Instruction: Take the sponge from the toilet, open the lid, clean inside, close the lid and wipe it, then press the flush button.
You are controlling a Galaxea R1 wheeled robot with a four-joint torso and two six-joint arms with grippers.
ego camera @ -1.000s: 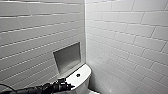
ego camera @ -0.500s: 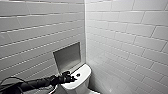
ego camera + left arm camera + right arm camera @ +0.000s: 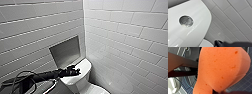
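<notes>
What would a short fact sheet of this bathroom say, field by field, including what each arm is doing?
place: corner of white tiled walls with a wall niche
toilet: white, glossy
tank top: bears the flush button, round and metallic, with nothing on it
left arm: stretched over the tank top, left jaws not on the button
sponge: orange, held off the floor by the right jaws

White brick-style tiles cover the left wall [image 3: 37, 27] and the right wall [image 3: 130, 37], which meet in a corner. The left one has a grey rectangular niche [image 3: 65, 51] sunk into it, pretty low down. The floor [image 3: 246, 82] is dark with a fine grid.
</notes>
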